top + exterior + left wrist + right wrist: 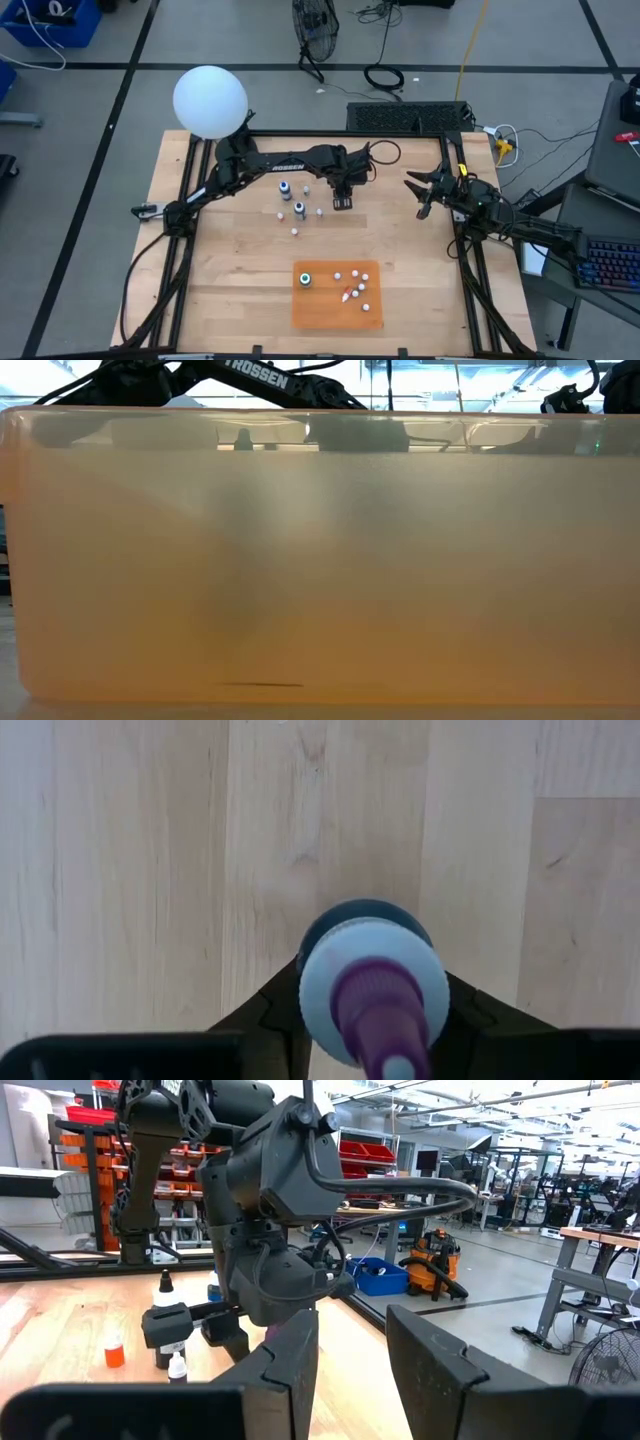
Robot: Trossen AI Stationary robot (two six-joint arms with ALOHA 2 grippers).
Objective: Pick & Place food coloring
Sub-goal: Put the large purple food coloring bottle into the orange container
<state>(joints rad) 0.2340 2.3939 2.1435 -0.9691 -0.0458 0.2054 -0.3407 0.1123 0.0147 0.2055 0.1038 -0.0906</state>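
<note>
In the left wrist view a small dark round bottle (pixel 372 988) with a pale cap and a purple nozzle stands upright between the fingers of my left gripper (pixel 370 1015). That gripper (pixel 343 200) hangs over the middle of the table. Two more dark bottles (pixel 285 188) (pixel 299 208) and a few tiny white droppers (pixel 320 211) stand on the wood to its left. One dark bottle (pixel 305 279) and several white droppers (pixel 358 288) sit in the orange bin (pixel 320 312). My right gripper (pixel 420 197) (pixel 350 1355) is open, off to the right of the left gripper. My left gripper pinches the dark bottle by its round body (pixel 305 955) just below the pale cap, one finger (pixel 262 1012) on each side. The fingers come from above, pointing down. The bottle stays upright; whether its base is on the wood I cannot tell.
The low view is filled by the translucent orange bin's side (pixel 320 560). A black frame (pixel 300 137) runs along the table's far edge and down both sides. Bare wood lies between the bottle cluster and the bin. A white globe (pixel 209 101) sits at the far left corner.
</note>
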